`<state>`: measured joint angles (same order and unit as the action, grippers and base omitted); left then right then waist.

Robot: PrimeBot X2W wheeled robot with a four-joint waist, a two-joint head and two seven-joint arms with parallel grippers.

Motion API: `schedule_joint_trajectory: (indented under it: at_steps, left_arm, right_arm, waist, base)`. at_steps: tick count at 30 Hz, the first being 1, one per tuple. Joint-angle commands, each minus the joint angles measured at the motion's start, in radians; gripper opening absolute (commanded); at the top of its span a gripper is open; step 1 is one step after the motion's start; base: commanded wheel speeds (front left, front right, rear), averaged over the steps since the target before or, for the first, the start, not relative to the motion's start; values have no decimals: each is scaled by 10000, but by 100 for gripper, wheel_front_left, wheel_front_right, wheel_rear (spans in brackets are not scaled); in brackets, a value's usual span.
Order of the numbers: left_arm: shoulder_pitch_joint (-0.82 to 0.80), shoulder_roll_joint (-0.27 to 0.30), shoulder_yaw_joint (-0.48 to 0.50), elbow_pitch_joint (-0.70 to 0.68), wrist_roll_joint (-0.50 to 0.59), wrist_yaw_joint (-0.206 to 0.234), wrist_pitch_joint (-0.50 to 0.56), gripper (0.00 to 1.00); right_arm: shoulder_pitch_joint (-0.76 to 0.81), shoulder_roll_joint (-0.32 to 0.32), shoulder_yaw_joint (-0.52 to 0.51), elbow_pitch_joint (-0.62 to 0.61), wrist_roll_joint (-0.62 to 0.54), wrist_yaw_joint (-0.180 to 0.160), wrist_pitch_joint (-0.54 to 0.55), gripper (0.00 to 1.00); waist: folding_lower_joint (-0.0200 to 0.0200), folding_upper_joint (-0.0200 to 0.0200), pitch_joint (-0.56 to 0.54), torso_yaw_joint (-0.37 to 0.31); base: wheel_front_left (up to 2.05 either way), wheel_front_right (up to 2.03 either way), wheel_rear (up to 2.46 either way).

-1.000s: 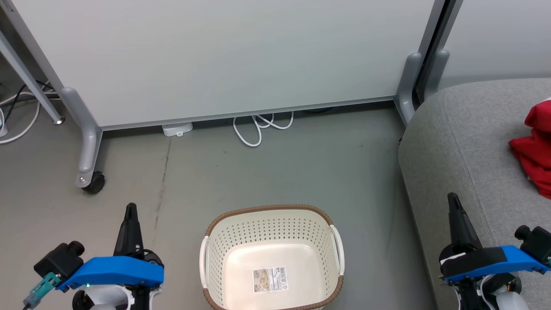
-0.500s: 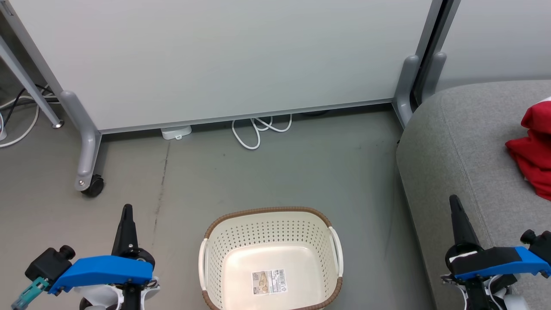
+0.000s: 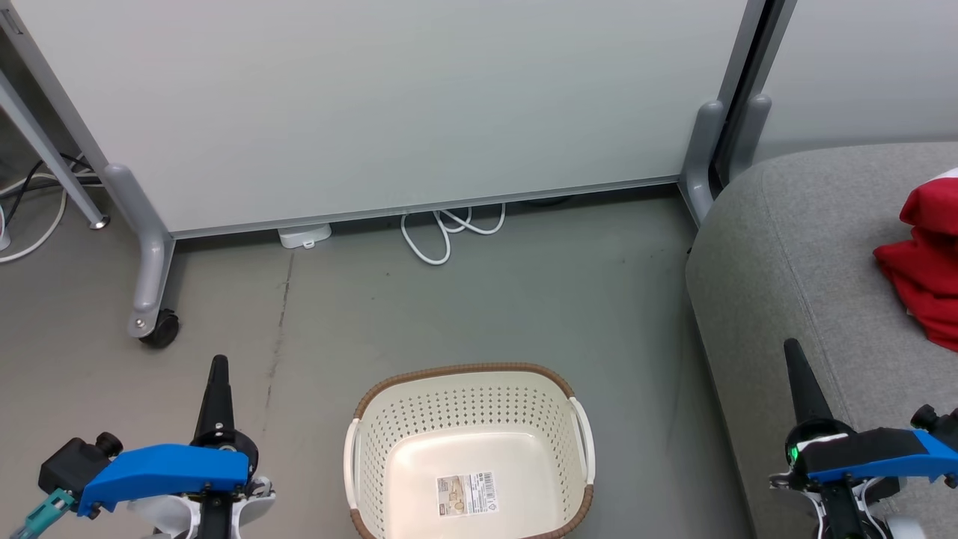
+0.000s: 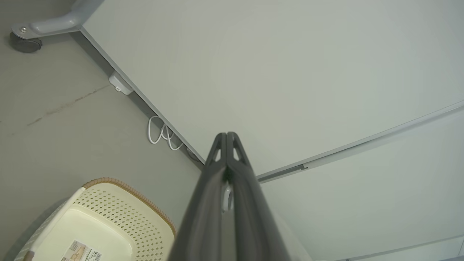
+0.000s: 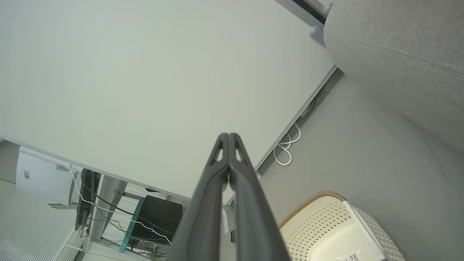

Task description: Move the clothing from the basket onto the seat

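Observation:
The cream basket (image 3: 367, 457) with a brown rim stands on the floor at the bottom centre, holding just a barcode sticker (image 3: 466, 494); its rim also appears in the left wrist view (image 4: 123, 188) and the right wrist view (image 5: 308, 204). Red clothing (image 3: 924, 269) lies on the grey seat (image 3: 778, 247) at the right edge, partly cut off. My left gripper (image 3: 218, 363) is shut and empty, left of the basket. My right gripper (image 3: 791, 348) is shut and empty, over the seat's front corner. Both wrist views show their fingers pressed together, left (image 4: 226, 135) and right (image 5: 228, 135).
A pale partition panel (image 3: 389, 105) on grey legs with a caster (image 3: 159, 327) stands behind the basket. A white cable loop (image 3: 441, 232) and a small white box (image 3: 304, 234) lie at its base. More cables (image 3: 30, 202) trail at the far left.
The head camera has shifted, so the whole scene sits slightly lower and to the left. Both grippers sit a little lower in view and stay shut.

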<state>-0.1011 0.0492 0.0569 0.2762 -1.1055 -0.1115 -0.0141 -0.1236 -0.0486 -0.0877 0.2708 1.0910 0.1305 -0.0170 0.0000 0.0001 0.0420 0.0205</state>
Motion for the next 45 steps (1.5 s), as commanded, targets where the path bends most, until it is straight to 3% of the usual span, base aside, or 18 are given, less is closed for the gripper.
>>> schedule_joint_trajectory:
  at_steps: [1, 45]
  left_arm:
    - [-150, 16, 94, -132, -315, -53, 74, 0]
    - [-123, 17, 494, -291, -4019, -186, 1033, 0]
  right_arm:
    - [43, -25, -31, -127, 321, 3, 86, 0]
    - [181, -28, -229, -249, 4149, 4, 1066, 0]
  waist:
    - [0, -1, -12, -6]
    - [0, -1, -286, -151]
  base:
    - [0, 0, 0]
    - [0, 0, 0]
